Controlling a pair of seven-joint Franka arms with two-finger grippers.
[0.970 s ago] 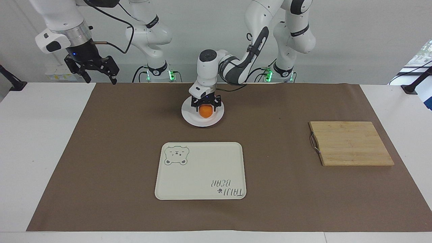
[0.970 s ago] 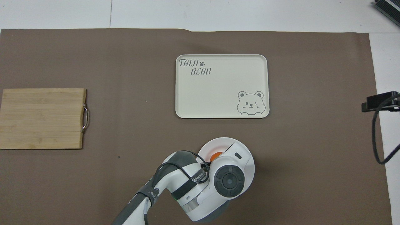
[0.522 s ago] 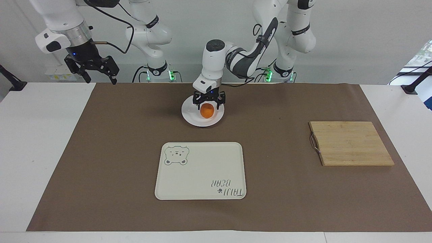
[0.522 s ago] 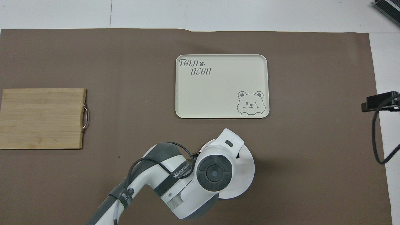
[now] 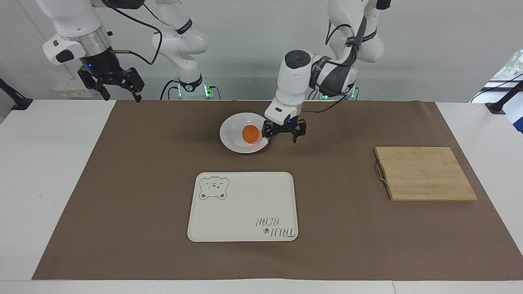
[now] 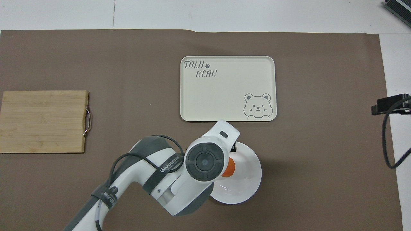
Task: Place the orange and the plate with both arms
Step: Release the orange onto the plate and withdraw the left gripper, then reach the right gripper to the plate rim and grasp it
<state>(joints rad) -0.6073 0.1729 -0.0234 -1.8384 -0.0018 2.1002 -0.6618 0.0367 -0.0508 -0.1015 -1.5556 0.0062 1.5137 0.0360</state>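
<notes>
The orange [image 5: 250, 134] sits in the well of the white plate [image 5: 231, 134], which lies on the brown mat nearer to the robots than the tray. My left gripper [image 5: 281, 139] is open and empty, raised just over the plate's rim on the side toward the left arm's end of the table, apart from the orange. In the overhead view the left arm's wrist covers part of the plate [image 6: 247, 179] and of the orange [image 6: 229, 169], and hides the gripper. My right gripper [image 5: 121, 93] is open and waits raised by the middle of the mat's edge at the right arm's end.
A cream tray with a bear drawing [image 5: 243, 206] lies farther from the robots than the plate; it also shows in the overhead view [image 6: 228, 88]. A wooden cutting board [image 5: 425, 173] with a metal handle lies toward the left arm's end.
My left gripper has let go of the orange, risen and moved off the plate toward the left arm's end. The orange stays on the plate. The right arm has not moved.
</notes>
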